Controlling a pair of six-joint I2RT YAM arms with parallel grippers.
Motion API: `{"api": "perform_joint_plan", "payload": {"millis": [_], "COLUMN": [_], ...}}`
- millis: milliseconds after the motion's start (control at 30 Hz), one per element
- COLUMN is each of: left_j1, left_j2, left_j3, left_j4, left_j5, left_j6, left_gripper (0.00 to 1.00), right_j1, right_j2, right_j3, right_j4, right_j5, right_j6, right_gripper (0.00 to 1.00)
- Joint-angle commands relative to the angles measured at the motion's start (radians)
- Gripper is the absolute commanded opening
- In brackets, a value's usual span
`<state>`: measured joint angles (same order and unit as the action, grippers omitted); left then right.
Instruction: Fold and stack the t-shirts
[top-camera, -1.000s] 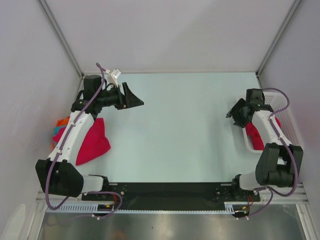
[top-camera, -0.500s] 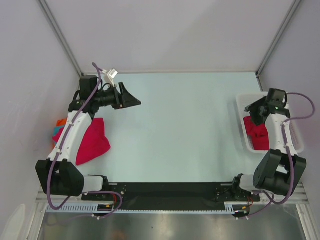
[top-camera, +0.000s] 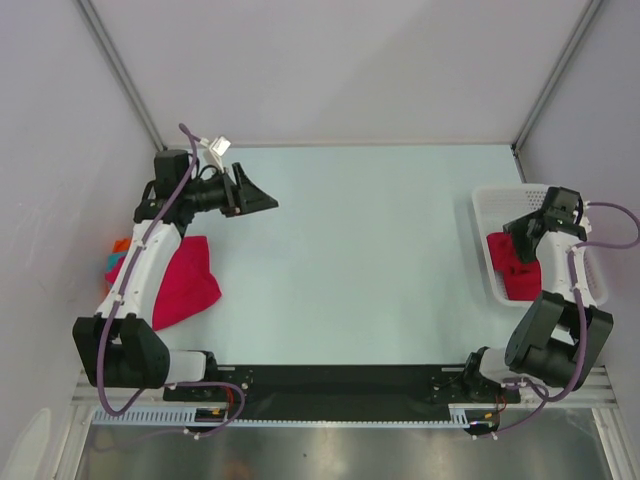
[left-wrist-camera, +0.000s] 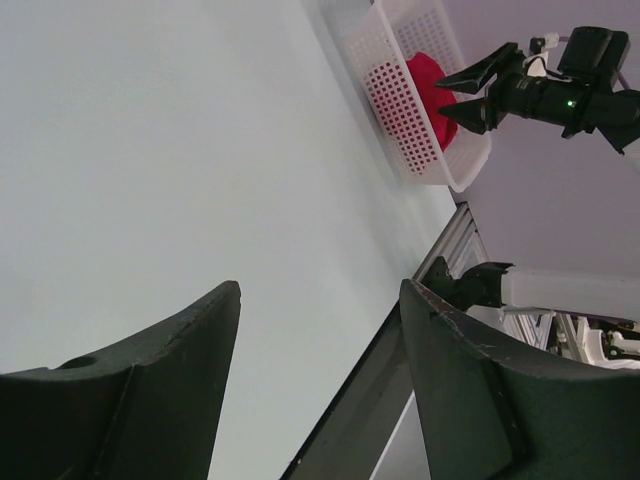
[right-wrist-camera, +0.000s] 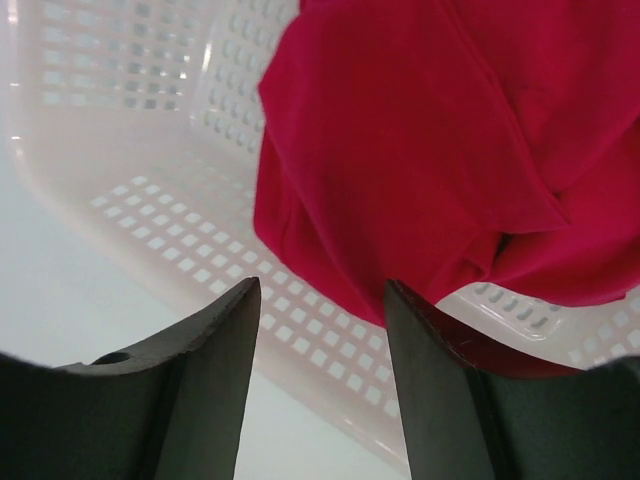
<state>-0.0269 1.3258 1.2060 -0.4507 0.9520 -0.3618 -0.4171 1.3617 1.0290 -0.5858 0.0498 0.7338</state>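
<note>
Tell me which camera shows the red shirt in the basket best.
The right wrist view: the red shirt fills the frame up close, its folds plain against the white basket. The top external view shows it small and partly behind the right arm; the left wrist view shows it far off, partly behind the mesh wall.

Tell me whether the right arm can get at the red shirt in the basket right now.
Probably yes. The right end effector hangs open over the red shirt, which lies uncovered in the white basket, and nothing sits between them.
</note>
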Motion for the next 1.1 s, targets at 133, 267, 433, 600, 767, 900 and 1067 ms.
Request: {"api": "perform_joint_plan", "payload": {"millis": [133, 267, 433, 600, 767, 900, 1067], "left_j1": [0.024, 0.051, 0.053, 0.053, 0.051, 0.051, 0.053], "left_j2": [-0.031, -0.037, -0.031, -0.001, 0.027, 0.049, 0.055], "left_j3": [-0.040, -0.059, -0.062, -0.059, -0.060, -0.046, -0.040], "left_j4": [0.032, 0.035, 0.037, 0.043, 0.055, 0.067, 0.096], "left_j5": [0.064, 0.073, 0.080, 0.093, 0.093, 0.091, 0.087], "left_j6": [0.049, 0.055, 0.058, 0.060, 0.055, 0.038, 0.001], "left_gripper": [0.70, 0.70, 0.71, 0.70, 0.70, 0.70, 0.70], "right_j1": [-0.003, -0.003, 0.006, 0.040, 0.077, 0.106, 0.216], "right_j2": [0.023, 0.042, 0.076, 0.125, 0.171, 0.191, 0.105], "right_j3": [-0.050, -0.086, -0.116, -0.115, -0.118, -0.104, -0.006], "right_j4": [0.018, 0.037, 0.058, 0.070, 0.130, 0.185, 0.184], "right_j5": [0.090, 0.104, 0.114, 0.142, 0.104, 0.007, -0.009], "right_j6": [-0.002, -0.008, -0.004, 0.012, 0.001, -0.037, -0.134], "right_gripper": [0.59, 0.59, 0.59, 0.59, 0.18, 0.00, 0.00]}}
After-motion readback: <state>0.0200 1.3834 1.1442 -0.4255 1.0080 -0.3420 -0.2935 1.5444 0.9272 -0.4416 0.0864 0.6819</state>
